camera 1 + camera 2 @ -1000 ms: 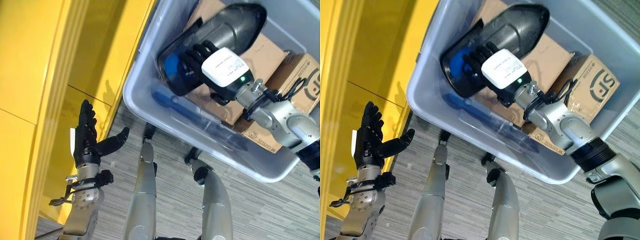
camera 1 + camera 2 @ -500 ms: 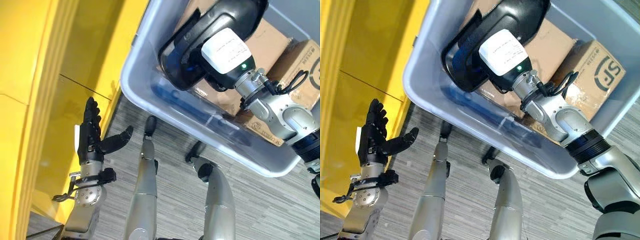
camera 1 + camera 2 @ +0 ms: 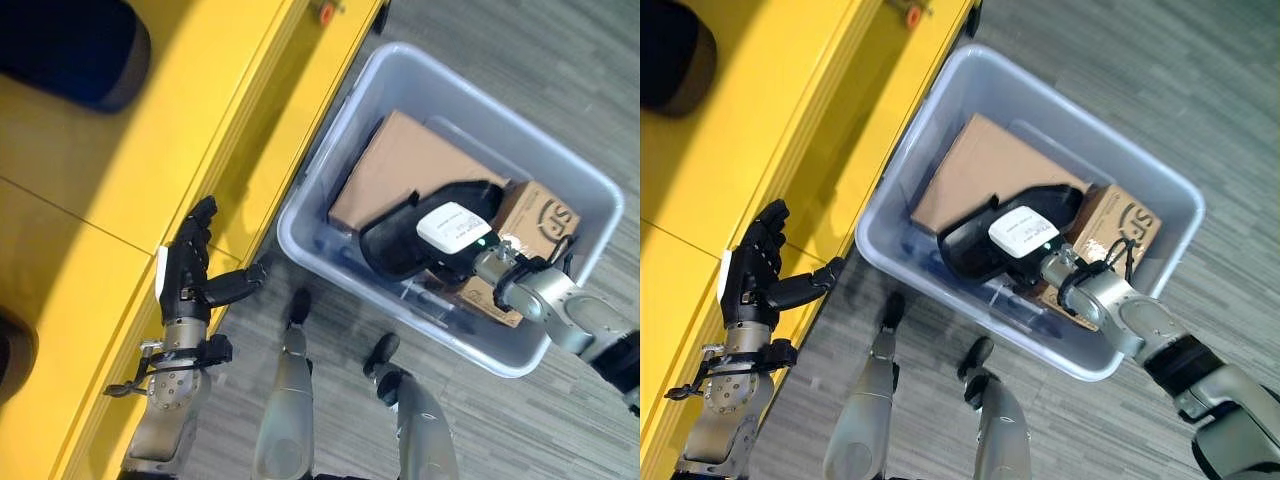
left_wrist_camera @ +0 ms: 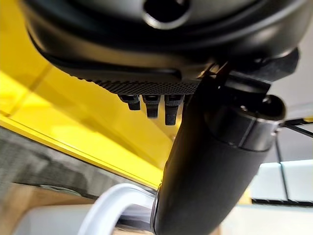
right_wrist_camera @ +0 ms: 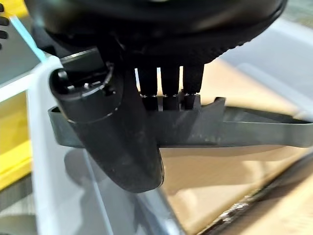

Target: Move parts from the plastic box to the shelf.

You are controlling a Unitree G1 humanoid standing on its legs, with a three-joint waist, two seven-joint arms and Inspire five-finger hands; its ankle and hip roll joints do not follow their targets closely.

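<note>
Part: I see the black part (image 3: 410, 235) inside the plastic box (image 3: 560, 340), held just above the cardboard boxes (image 3: 405, 165), long axis slanting across the bin.
Right hand: my right hand (image 3: 1025, 235) is clenched on the part's rim, fingers (image 5: 168, 85) hooked over its edge.
Left hand: my left hand (image 3: 190, 275) hangs relaxed, fingers straight, beside the shelf (image 3: 120, 200).
Key relation: shelf lies to the robot's left of the box; the right hand must carry across.
Materials: part smooth, dark moulded plastic, curved shell; box translucent grey; shelf glossy yellow.

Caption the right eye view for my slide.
Right hand grips a black part inside the plastic box; left hand open beside the yellow shelf.
</note>
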